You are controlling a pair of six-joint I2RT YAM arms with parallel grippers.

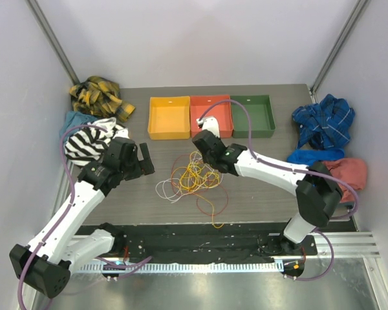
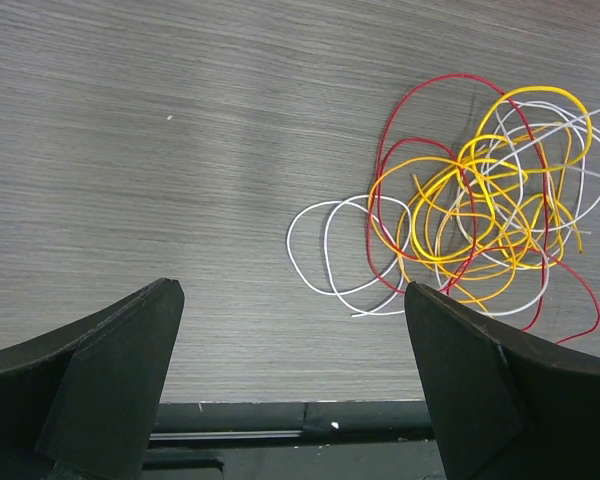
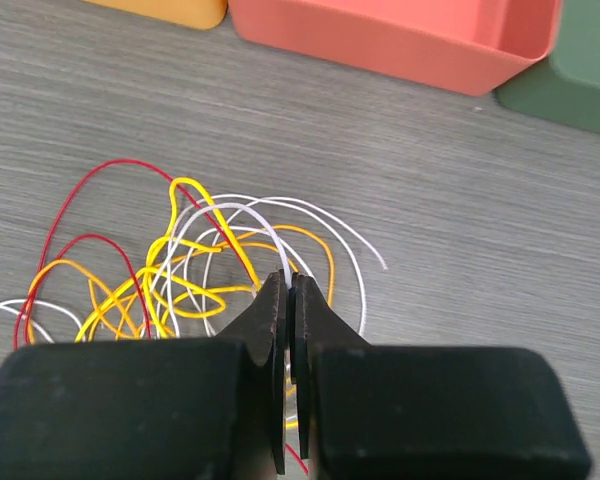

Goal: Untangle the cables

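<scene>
A loose tangle of thin, flexible white, yellow-orange and red cables (image 1: 194, 177) lies on the grey wood-grain tabletop (image 1: 265, 187), near its middle and between the two arms; white loops spread out at the tangle's left side, and a single red and yellow strand trails toward the near edge.

The right claw (image 3: 288, 290) sits at the far edge of the tangle, its black fingers pressed together; a red strand and a white one run in at the tip, and bits of white and red show in the slit between the fingers, so it appears to pinch only the white one.

The left claw (image 2: 290, 340) hangs above bare tabletop just left of the tangle, jaws spread wide, nothing between them; the nearest white loop lies apart from its fingers.

Along the far side stand three shallow plastic trays in a row: a yellow-orange tray (image 1: 169, 117), a coral-red tray (image 1: 204, 106) and a dark green tray (image 1: 252, 116); crumpled cloths lie at both ends, a yellow-and-black plaid cloth (image 1: 97, 97) and a black-and-white striped cloth (image 1: 84, 139) on the left, a blue plaid cloth (image 1: 323, 119) and a coral-pink cloth (image 1: 349, 171) on the right.
</scene>
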